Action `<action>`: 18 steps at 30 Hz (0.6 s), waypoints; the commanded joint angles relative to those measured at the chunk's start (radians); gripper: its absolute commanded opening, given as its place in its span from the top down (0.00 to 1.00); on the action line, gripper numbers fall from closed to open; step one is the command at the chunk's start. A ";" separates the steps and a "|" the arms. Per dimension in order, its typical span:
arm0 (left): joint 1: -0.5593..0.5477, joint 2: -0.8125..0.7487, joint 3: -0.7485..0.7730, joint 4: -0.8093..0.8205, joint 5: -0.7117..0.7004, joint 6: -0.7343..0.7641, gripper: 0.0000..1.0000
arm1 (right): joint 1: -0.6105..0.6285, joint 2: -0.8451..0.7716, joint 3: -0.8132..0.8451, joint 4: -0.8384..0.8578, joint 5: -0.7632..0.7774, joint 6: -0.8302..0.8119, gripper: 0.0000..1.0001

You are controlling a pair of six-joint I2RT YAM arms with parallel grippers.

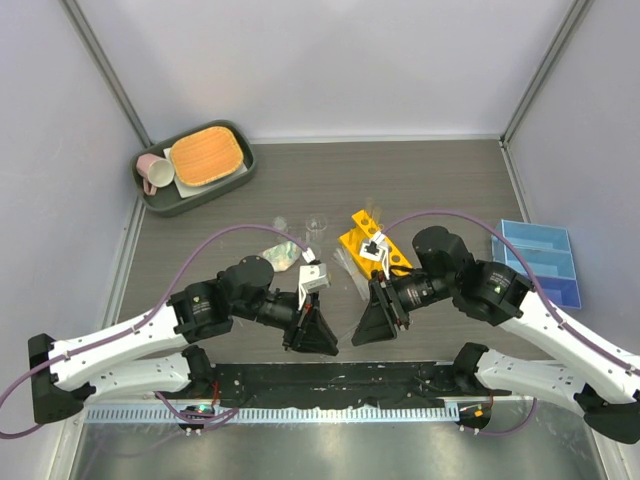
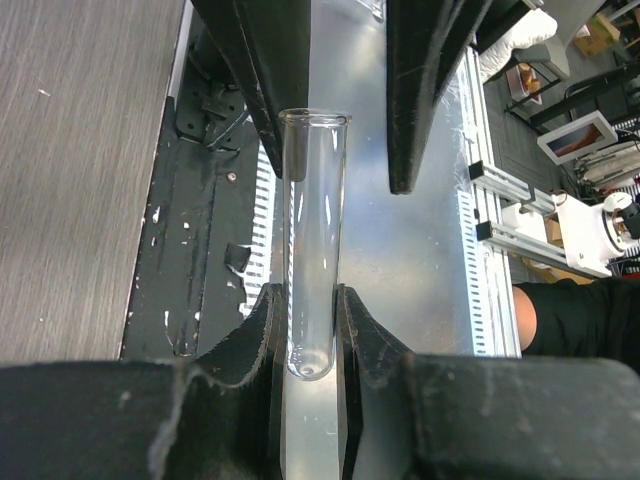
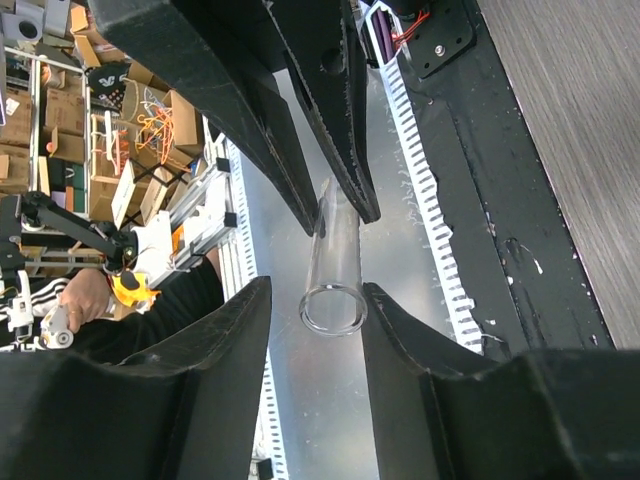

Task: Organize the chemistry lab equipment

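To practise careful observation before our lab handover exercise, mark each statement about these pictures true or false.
1. The left gripper holds a clear test tube by its rounded closed end. True.
2. The right gripper is clamped shut on the tube. False: it is open around the tube's open end.
3. The yellow rack stands on the table. True.
4. The blue tray sits on the table's left side. False: it is on the right side.
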 commanded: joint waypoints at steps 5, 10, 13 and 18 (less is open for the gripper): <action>0.010 -0.015 0.010 0.036 0.025 0.012 1.00 | 0.025 -0.004 0.022 0.058 0.036 0.020 0.61; 0.010 -0.008 0.007 0.044 0.034 0.005 1.00 | 0.028 0.004 0.037 0.052 0.047 0.013 0.58; 0.010 -0.015 0.002 0.050 0.034 -0.001 1.00 | 0.028 0.011 0.048 0.051 0.050 0.008 0.55; 0.010 -0.015 -0.004 0.051 0.036 -0.004 1.00 | 0.026 0.014 0.065 0.035 0.064 -0.003 0.55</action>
